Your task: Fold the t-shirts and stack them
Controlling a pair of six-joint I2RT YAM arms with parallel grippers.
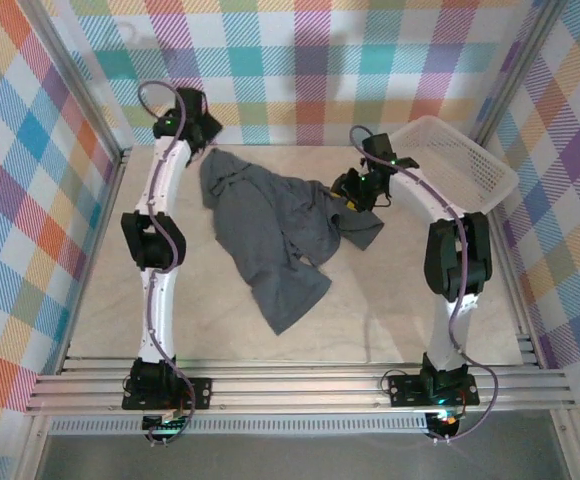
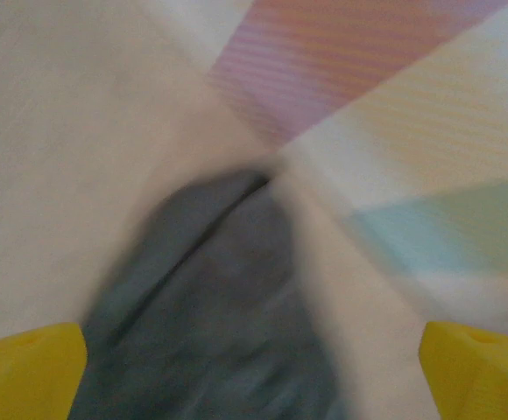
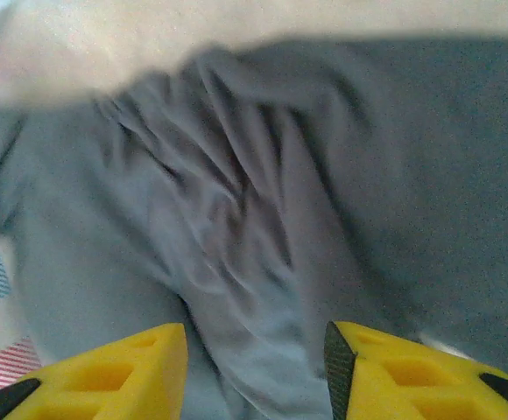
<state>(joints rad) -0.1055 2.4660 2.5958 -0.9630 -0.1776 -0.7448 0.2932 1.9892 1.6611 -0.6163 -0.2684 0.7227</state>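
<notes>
One crumpled t-shirt (image 1: 270, 235) lies on the table (image 1: 370, 320), mid-frame in the top view. Left jaws stand wide apart at its upper-left corner; right jaws, partly apart, sit over its right edge.

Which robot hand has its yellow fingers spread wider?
The left gripper: its fingers stand far apart; the right gripper has them closer, above the t-shirt.

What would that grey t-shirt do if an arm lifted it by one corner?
Probably droop limply: the t-shirt lies crumpled in soft folds. Likely light, since the cloth looks thin. Pushed, it would probably bunch rather than slide, judging by its wrinkles.
</notes>
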